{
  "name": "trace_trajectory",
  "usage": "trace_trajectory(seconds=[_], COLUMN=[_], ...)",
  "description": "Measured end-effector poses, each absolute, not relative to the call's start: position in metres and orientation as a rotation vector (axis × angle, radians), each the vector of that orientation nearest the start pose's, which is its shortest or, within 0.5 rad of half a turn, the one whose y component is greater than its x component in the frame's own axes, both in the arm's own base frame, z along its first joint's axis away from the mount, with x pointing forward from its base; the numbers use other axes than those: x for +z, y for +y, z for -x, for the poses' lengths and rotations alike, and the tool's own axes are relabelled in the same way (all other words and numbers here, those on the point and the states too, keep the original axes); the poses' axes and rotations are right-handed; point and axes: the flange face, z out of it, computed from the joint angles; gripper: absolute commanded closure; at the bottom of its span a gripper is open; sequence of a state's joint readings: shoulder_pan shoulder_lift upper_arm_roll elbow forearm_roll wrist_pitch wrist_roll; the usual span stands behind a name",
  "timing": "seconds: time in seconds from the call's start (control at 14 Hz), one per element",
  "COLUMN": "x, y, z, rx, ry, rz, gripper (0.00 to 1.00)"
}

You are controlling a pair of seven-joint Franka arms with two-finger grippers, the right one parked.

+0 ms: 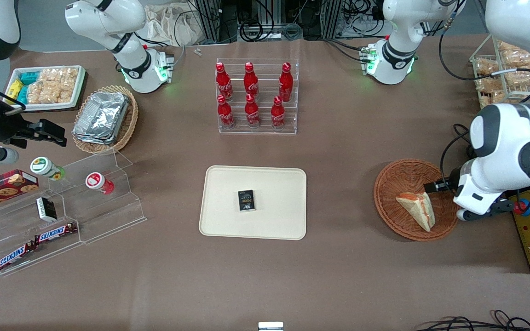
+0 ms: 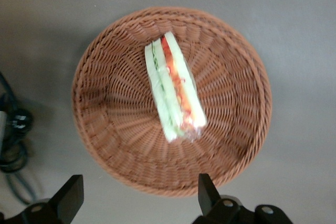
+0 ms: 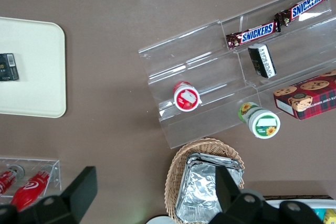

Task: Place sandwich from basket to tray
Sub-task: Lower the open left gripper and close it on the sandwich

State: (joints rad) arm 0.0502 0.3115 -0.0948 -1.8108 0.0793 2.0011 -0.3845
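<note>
Wicker, reddish-brown and round, forms the basket [image 2: 173,100] where the sandwich [image 2: 175,94] lies, toward the working arm's end of the table [image 1: 338,151]. The claw [image 2: 139,198] hangs above the basket with its fingers spread wide and nothing between them, offset toward the basket's edge and not centred over the sandwich.

The likeliest slip, as I judge it, is a descent from this offset: one finger could land on the woven rim, tipping or shoving the basket. The wedge also looks soft and is wrapped in clear film, so a hard squeeze may crush it, while a light one may let the film slide. It lies slanted to the fingers' line, so the wrist may need turning.

The sandwich shows pale bread layers with a green and an orange-red stripe along its cut edge. The cream tray [image 1: 228,220] lies well apart, carrying a small dark box [image 1: 246,200] near its middle, which a careless drop could hit.
</note>
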Motion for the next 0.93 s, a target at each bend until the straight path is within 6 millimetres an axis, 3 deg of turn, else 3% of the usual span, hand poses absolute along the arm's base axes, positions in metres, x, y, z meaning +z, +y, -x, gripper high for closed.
trace_trajectory(seconds=[0.21,0.5,0.57,0.93], x=[0.321,0.277,0.27,0.262], y=[-0.02,-0.017,-0.017,-0.017], z=[-0.625,-0.628,-0.629,-0.627], rx=[0.096,0.074,0.07,0.096], ry=[-0.711,-0.809,-0.815,-0.889], rz=[3.005,2.996,2.997,2.968], gripper=[0.02,0.04,0.14,1.0])
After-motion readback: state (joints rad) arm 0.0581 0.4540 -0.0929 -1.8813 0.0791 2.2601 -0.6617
